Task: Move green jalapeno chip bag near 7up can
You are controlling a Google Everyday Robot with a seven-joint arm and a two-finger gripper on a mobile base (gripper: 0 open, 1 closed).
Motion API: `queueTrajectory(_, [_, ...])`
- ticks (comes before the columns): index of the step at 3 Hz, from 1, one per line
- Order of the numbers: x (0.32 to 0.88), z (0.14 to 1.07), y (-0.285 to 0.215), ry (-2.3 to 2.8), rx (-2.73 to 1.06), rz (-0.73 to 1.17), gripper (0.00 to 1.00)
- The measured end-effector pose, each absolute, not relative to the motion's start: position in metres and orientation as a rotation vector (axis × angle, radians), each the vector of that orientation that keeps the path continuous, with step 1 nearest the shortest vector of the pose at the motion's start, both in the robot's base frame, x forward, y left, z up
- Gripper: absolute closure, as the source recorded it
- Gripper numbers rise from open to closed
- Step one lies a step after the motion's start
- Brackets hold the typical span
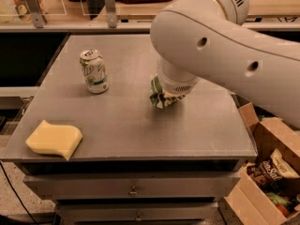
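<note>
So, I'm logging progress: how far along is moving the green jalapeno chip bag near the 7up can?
Done: the gripper is at the green jalapeno chip bag, partly hidden under the arm. In hand: the gripper holds the bag. Left: the bag is still apart from the 7up can, so the move toward it remains.

The place looked like an office snack area or a test kitchen: a grey metal counter [136, 130] with drawers [133, 189], a cardboard box [257, 197] of snack bags [273, 168] beside it, and the robot's gripper [171, 92] low over that counter.
</note>
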State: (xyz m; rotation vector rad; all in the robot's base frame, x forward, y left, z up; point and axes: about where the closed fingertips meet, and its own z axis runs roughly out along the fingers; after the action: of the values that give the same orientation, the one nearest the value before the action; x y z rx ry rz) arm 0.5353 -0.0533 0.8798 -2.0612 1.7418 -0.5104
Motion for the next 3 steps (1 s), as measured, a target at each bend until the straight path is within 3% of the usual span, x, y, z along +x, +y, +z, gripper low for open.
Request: queueTrajectory(3, [0.536,0.931,-0.016,1.555,-1.981,-0.123,1.0])
